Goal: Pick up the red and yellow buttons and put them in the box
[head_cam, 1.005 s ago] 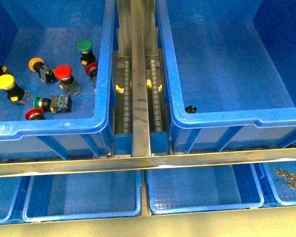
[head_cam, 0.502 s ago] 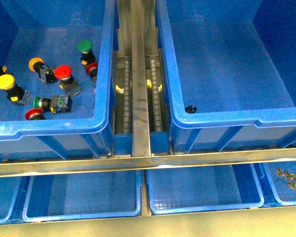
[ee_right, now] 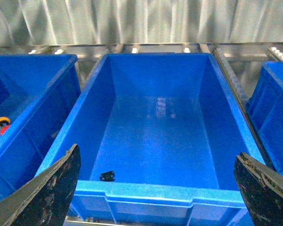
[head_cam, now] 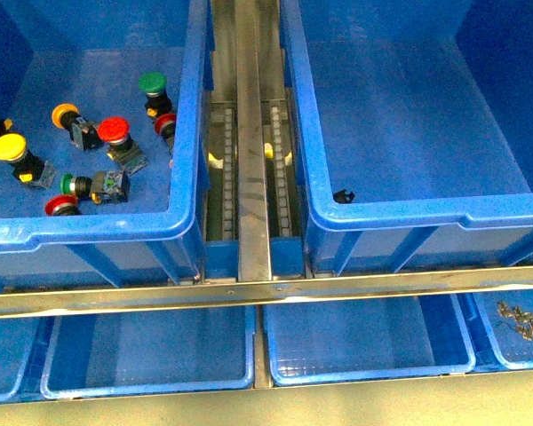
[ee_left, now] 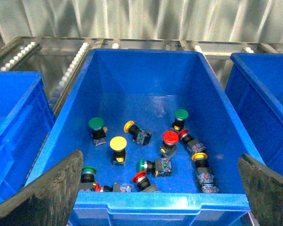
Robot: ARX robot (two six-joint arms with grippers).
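**Buttons unpicked; both pincers spread**

Front view. Showed neither arm. Set the red and yellow buttons at nine to ten o'clock, scattered on the floor of the left crate among green-capped buttons. Set the box at three o'clock, holding only a small black scrap near its front wall.

Left wrist view. Looked into the left crate past the left gripper, fingers spread wide, nothing between them. Caught one yellow button and one red button lying clear of the walls.

Right wrist view. Faced the box, with the right gripper likewise spread and empty.

Handling. Judged light, rigid and hard. Glossy domed caps probably slippery, so best pinched across the squared black-grey body. Tipped ones liable to roll when nudged.
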